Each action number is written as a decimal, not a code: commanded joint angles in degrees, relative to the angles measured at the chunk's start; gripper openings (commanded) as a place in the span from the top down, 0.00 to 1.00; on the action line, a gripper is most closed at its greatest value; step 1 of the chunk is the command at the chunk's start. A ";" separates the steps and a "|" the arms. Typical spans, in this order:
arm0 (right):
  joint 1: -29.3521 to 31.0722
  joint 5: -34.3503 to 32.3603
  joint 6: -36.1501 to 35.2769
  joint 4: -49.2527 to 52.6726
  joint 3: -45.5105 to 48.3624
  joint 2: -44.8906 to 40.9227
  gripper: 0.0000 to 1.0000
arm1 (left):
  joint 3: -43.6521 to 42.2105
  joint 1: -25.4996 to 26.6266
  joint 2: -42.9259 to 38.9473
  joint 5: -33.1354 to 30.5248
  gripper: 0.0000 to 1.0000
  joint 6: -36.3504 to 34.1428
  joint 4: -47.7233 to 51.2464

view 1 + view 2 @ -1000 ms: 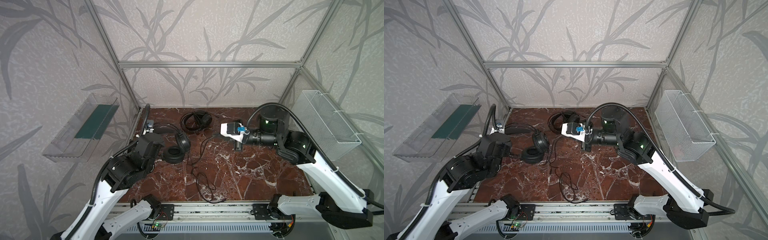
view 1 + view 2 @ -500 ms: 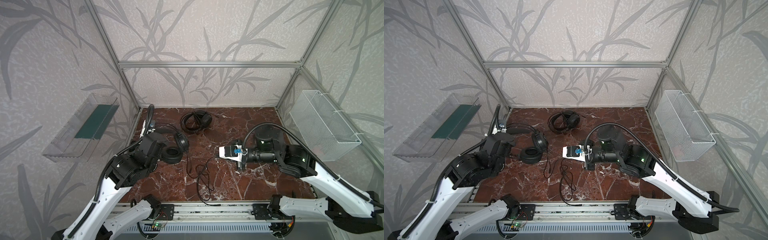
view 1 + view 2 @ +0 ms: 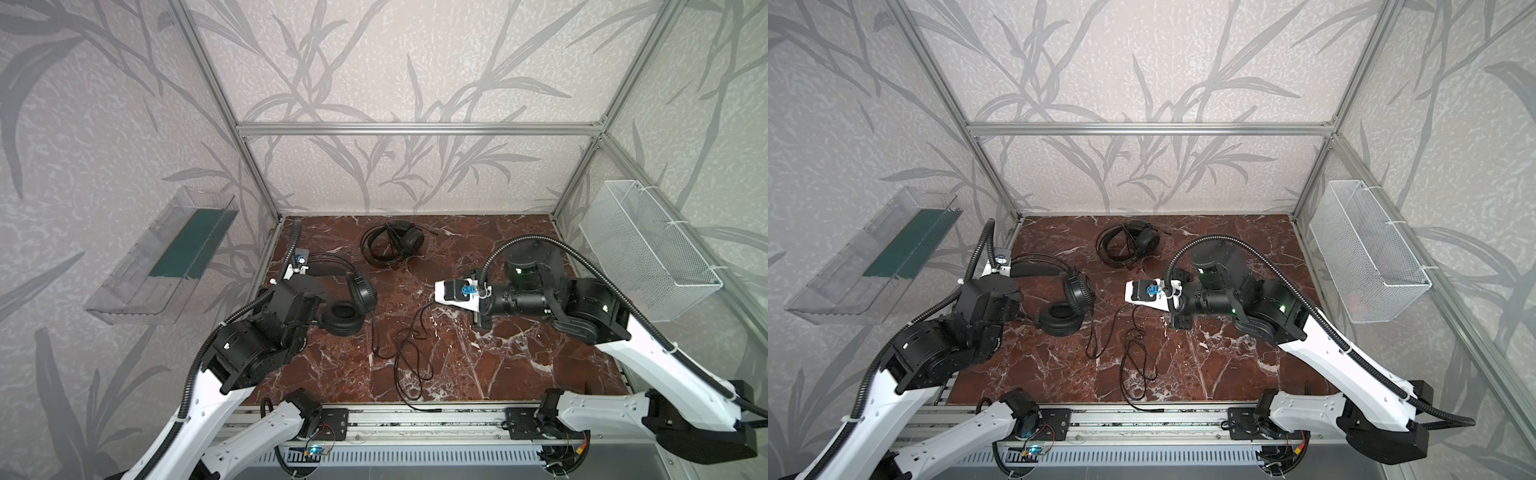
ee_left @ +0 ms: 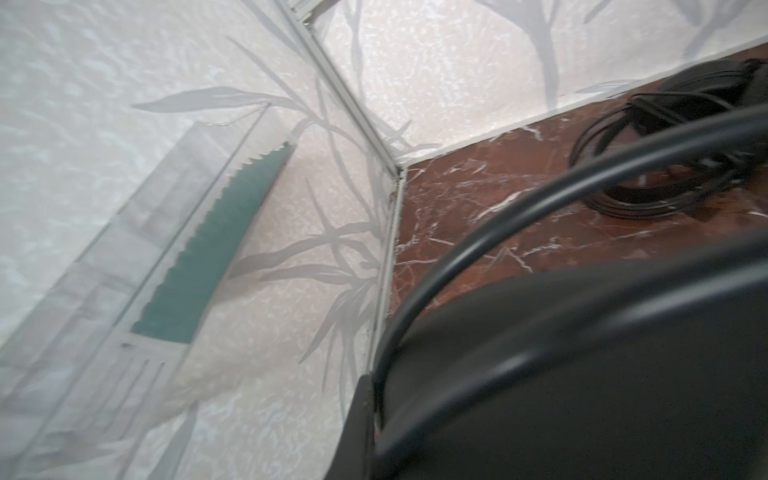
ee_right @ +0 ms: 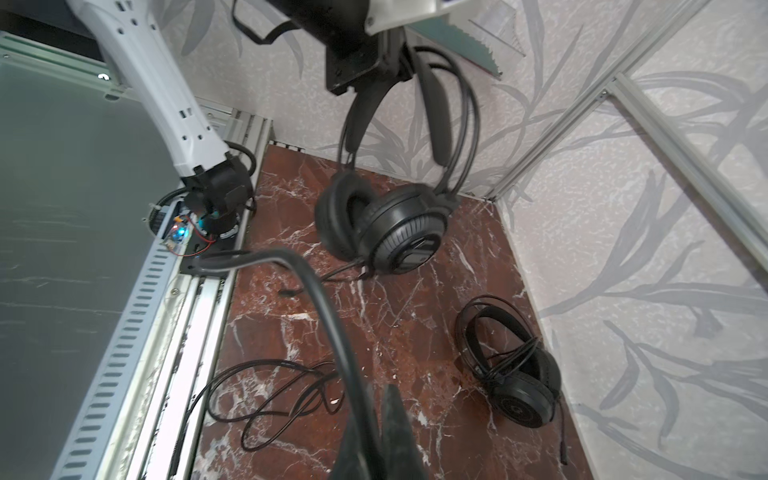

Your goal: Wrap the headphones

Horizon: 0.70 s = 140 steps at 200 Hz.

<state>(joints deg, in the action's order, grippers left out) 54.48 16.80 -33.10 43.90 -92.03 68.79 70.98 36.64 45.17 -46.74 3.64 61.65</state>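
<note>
Fig.: my R gripper (image 5: pixel 374 432), pinching the cable (image 5: pixel 320 303), dipped fwd then drew back; L gripper (image 5: pixel 405 62) clamps headset (image 5: pixel 390 224) band. Slack gathered, wrap pending.

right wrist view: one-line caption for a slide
left gripper holds a headset by its headband, right gripper pinches its cable, second headset lies by the wall

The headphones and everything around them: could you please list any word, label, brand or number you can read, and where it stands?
No text can be read in any view.
Held headset, outer earcup: a dark panel, too blurred to show lettering.
Circuit board: too small to read.
</note>
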 commanded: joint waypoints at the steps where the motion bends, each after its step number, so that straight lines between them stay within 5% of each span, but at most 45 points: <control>1: -0.95 -2.22 -1.23 -4.76 -9.71 4.85 1.00 | -1.63 0.78 -1.74 13.25 1.00 0.74 -2.95; 71: -11.96 6.59 3.23 4.75 -45.99 33.67 1.00 | -0.22 2.53 -2.39 40.52 1.00 3.05 -2.34; 140: -14.05 7.52 8.78 2.74 -49.28 42.47 1.00 | 3.11 2.49 -2.31 57.02 1.00 13.11 -10.88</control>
<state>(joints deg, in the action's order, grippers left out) 41.19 23.27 -27.90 47.83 -139.90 111.44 71.13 38.89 43.20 0.64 11.68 57.65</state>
